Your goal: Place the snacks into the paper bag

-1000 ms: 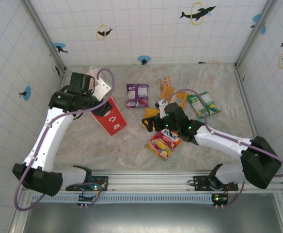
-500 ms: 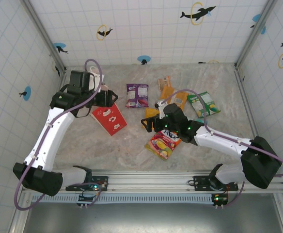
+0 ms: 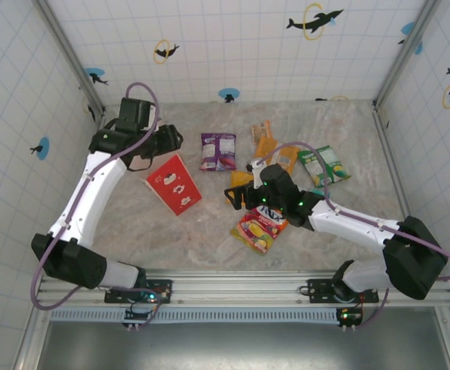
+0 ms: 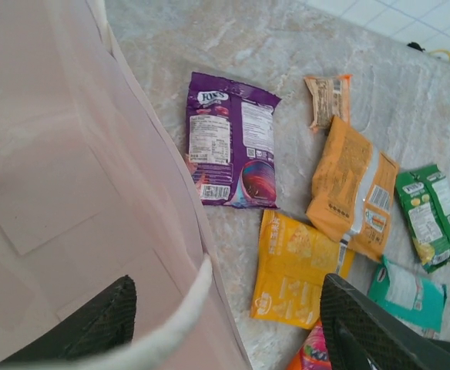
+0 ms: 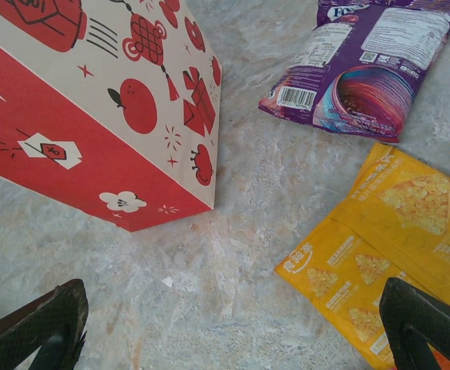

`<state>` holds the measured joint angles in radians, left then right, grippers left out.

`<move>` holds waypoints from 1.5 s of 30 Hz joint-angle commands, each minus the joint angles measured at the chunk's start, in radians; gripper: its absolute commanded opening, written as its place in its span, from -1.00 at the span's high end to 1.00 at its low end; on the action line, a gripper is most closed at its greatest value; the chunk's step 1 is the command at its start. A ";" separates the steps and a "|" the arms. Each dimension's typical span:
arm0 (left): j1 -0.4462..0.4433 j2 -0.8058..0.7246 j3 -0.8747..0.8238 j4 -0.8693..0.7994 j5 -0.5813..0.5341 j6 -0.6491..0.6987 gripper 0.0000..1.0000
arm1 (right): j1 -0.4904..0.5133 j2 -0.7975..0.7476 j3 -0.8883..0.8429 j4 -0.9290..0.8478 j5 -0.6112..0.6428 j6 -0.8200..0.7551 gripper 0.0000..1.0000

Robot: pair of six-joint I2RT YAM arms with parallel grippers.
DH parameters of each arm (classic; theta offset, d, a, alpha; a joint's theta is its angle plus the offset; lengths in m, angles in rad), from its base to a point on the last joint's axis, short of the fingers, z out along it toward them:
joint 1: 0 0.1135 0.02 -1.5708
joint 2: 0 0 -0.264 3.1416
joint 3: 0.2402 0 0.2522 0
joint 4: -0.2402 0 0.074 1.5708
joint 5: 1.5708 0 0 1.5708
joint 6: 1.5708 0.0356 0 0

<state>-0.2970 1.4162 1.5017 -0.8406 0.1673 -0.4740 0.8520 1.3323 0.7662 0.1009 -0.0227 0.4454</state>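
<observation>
From above, we see the paper bag (image 3: 175, 183) at 9 o'clock of the right gripper (image 3: 234, 197), with the left gripper (image 3: 169, 141) at the bag's 12 o'clock.

The left wrist view adds the bag's pale inside. That gripper's fingers (image 4: 105, 320) gape, and a white handle (image 4: 183, 308) lies unpinched between them.

The right wrist view shows the red band and white figures beside the purple packet (image 5: 371, 54). Its jaws are wide and empty.

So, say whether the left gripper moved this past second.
Yes. The left gripper has shifted toward the back wall, from over the paper bag to level with the purple packet.
</observation>
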 commanded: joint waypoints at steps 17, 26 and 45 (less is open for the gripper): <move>-0.008 0.132 0.148 -0.129 0.005 0.042 1.00 | 0.007 -0.010 -0.011 -0.011 0.045 -0.004 -0.99; -0.007 0.117 0.213 -0.278 0.004 0.283 1.00 | 0.009 -0.007 -0.013 0.003 0.035 0.016 -0.99; -0.020 -0.007 0.083 -0.309 -0.083 0.452 1.00 | 0.043 -0.005 -0.020 0.026 0.048 0.047 -0.99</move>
<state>-0.3080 1.4139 1.5841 -1.1267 0.1146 -0.0605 0.8848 1.3323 0.7658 0.0971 0.0071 0.4793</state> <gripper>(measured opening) 0.045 0.995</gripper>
